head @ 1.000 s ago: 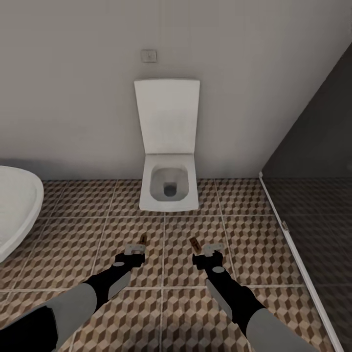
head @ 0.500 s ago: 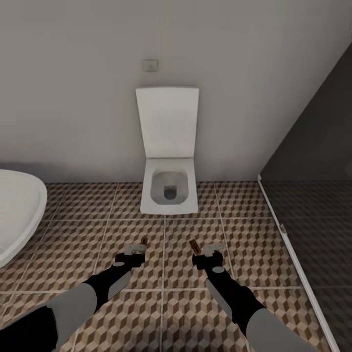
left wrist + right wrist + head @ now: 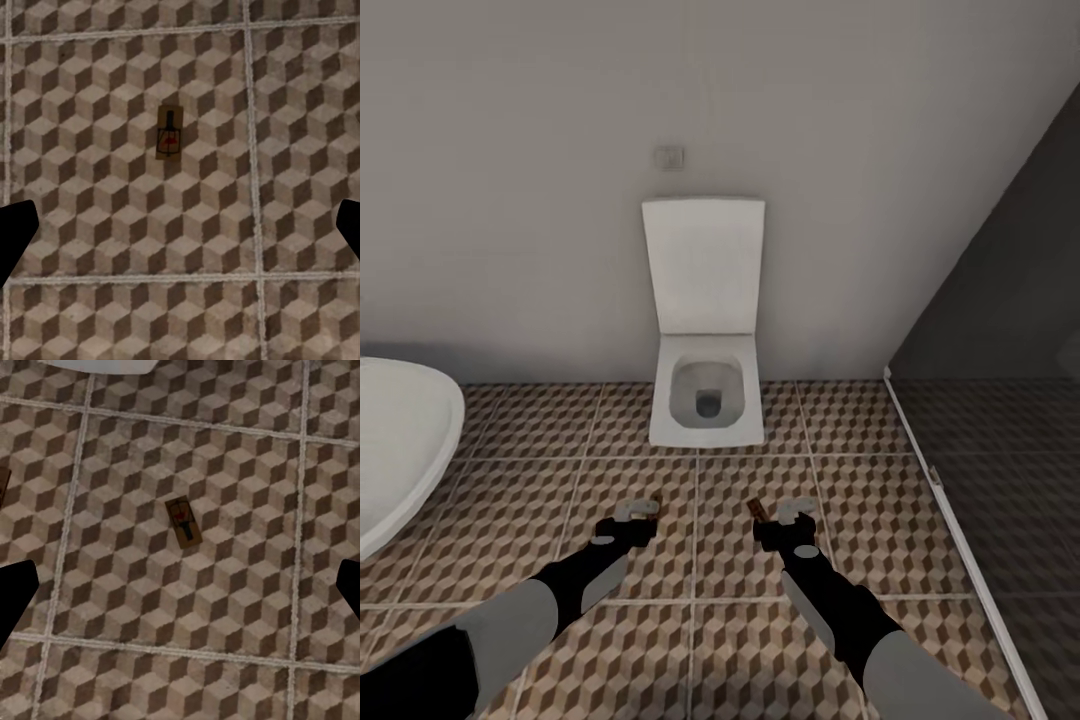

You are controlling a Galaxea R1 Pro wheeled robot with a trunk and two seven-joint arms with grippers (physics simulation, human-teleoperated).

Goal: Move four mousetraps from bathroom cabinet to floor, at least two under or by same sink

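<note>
Left gripper [image 3: 637,513] and right gripper [image 3: 785,515] both spread apart and holding nothing, above patterned floor [image 3: 880,480], one mousetrap [image 3: 169,133] flat on tile below left gripper, second mousetrap [image 3: 183,521] below right, toilet [image 3: 706,400] ahead, no legible writing.

A single mousetrap [image 3: 169,133] lies flat on the bathroom floor [image 3: 97,225], its small brown board carrying dark wire and a red spot. It sits within one large tile of brown, beige and white cubes, clear of the pale grout lines that cross around it. The left gripper's [image 3: 180,229] two dark fingertips [image 3: 13,236] frame the scene, spread wide apart and holding nothing.
</note>
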